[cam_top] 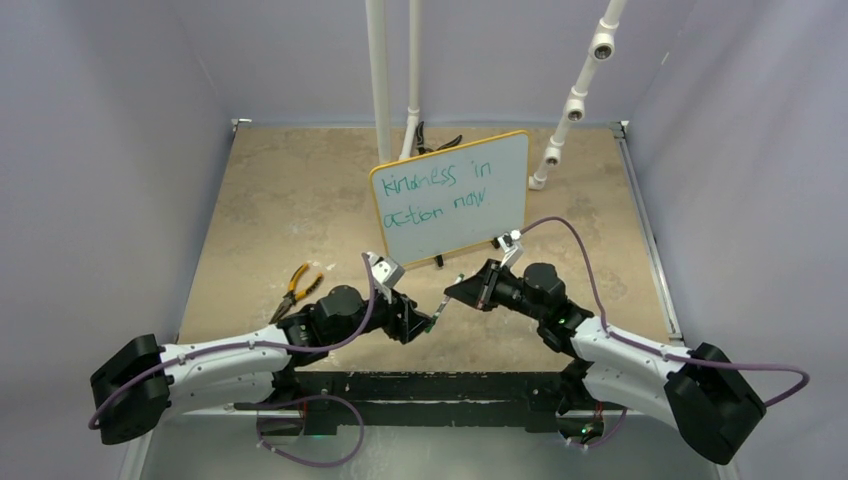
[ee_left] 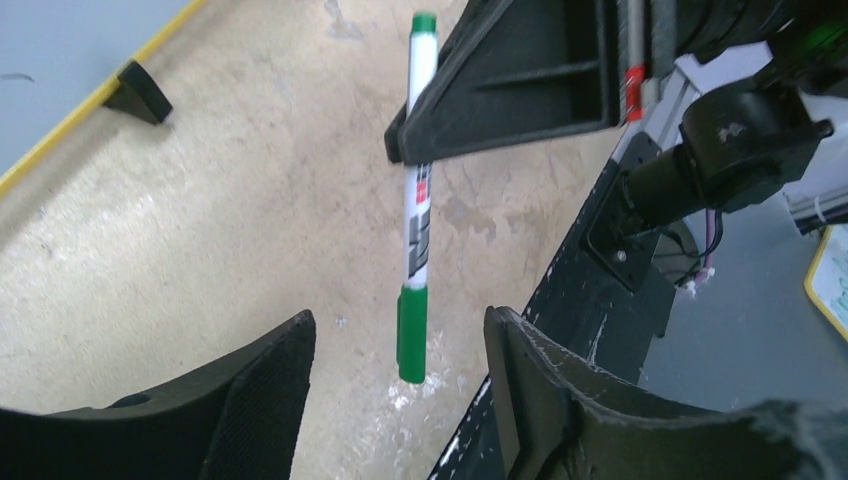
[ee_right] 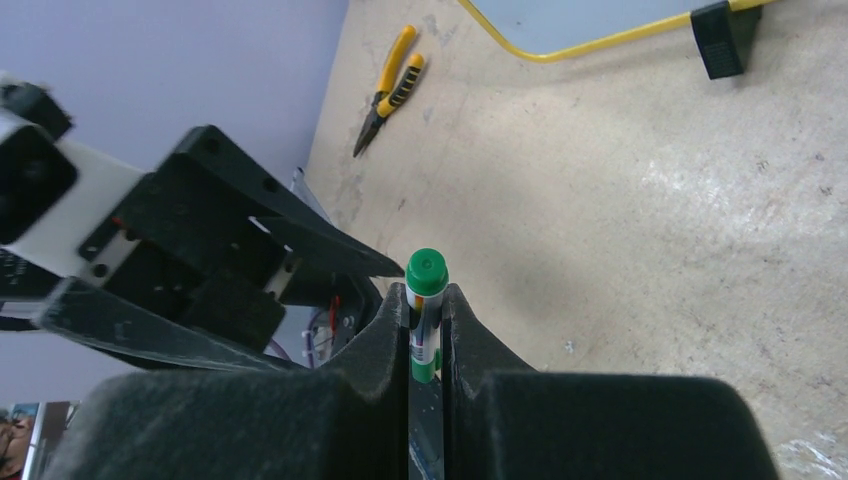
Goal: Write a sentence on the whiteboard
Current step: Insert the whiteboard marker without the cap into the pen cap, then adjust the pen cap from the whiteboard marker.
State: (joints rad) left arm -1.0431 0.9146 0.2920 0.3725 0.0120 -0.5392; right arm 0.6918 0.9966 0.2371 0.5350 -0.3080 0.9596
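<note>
The whiteboard [cam_top: 492, 228], white with a thin yellow-orange frame, stands on small black feet toward the far edge of the worktop [cam_top: 280, 200], about midway across. The sentence [cam_top: 425, 182] on it reads "kindness in action now" in thin teal lettering over two lines. Nearer the front edge, the right end effector [ee_right: 427, 335] is clamped on a green-capped marker [ee_left: 417, 220]. The left end effector [ee_left: 400, 395] has its jaws apart, with the marker's green end between them and a gap on either side. Yellow-handled pliers [cam_top: 297, 285] lie toward the left edge.
</note>
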